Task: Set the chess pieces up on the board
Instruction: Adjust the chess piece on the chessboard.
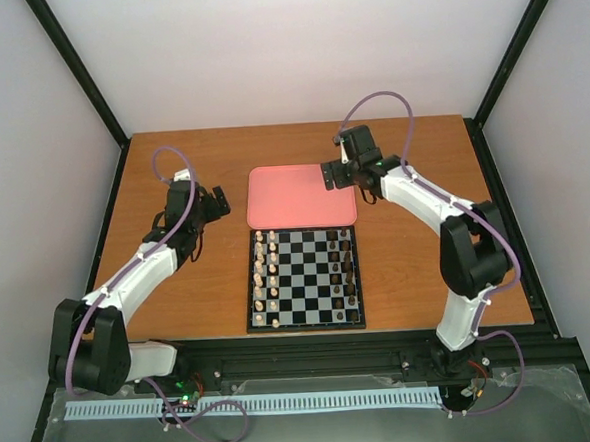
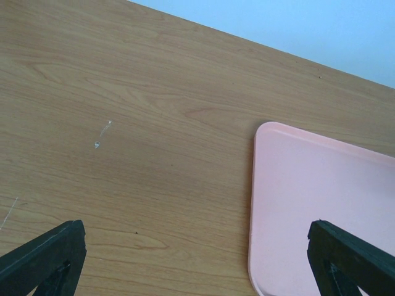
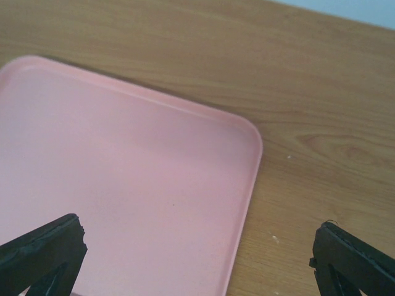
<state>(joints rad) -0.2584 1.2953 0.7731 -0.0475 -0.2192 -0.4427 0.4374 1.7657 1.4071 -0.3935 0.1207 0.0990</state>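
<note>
The top view is showing the checkered board [image 1: 304, 277] lying flat on the wood-grain desk [image 1: 179, 288], just beside a smooth pink tray [image 1: 301, 196] with rounded corners. The cream chess pieces [image 1: 267, 273] are standing in two files along the board's left side, with dark pieces [image 1: 346, 268] along its right. All the views are showing the grip. The left fingers [image 2: 46, 259] are hanging spread wide above the desk and a tray corner. The right fingers [image 3: 43, 253] are spread wide over the tray's plain floor.
</note>
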